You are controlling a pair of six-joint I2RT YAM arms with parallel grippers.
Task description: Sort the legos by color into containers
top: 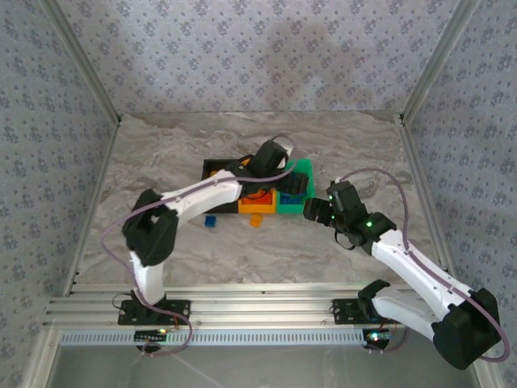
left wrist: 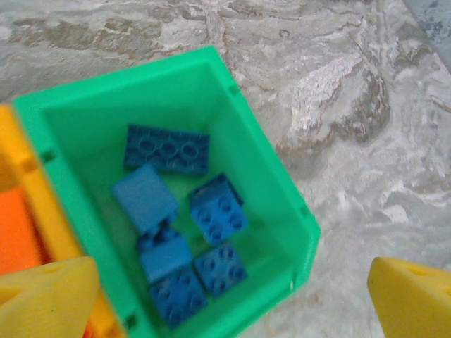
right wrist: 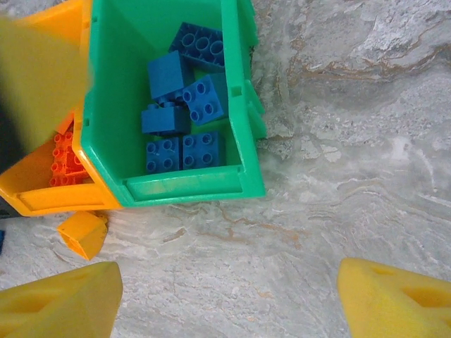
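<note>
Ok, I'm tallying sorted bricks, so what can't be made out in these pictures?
- Black bin: top view, the left arm covers its inside.
- Orange-yellow bin: right wrist view, cut by the left edge, partly behind a blurred yellow shape.
- Loose blue brick: top view, too small to tell its shape.
- Blue bricks in the green bin: left wrist view, piled, lower ones possibly hidden.
</note>
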